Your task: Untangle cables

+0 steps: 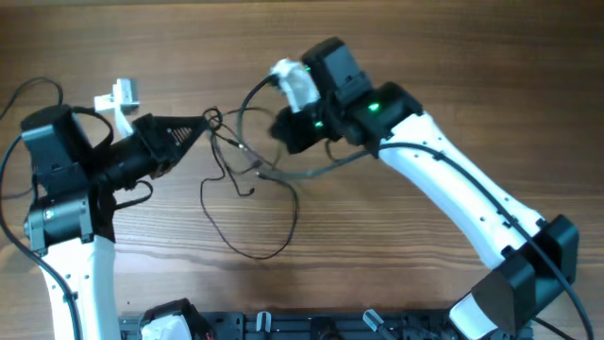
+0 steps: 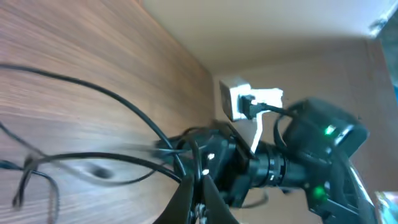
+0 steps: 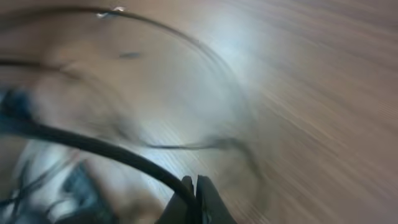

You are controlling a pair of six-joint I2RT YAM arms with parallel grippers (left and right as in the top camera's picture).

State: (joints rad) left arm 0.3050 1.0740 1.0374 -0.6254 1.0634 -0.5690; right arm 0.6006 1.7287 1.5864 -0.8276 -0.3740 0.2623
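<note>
Cables (image 1: pixel 231 142) tangled, number unclear, left pincer (image 1: pixel 201 126) clamped on them, right pincer (image 3: pixel 196 194) together

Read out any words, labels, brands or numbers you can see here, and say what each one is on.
No readable text anywhere.
On the white plug block: no print visible.
On the right arm: green lights only, no letters.
On the cables: too thin to show markings.
Right wrist view: too blurred to tell.

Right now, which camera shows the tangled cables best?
Overhead: the cables show whole, knot and loose loop. Left wrist catches only a few strands; right wrist is blurred, one strand.
</note>
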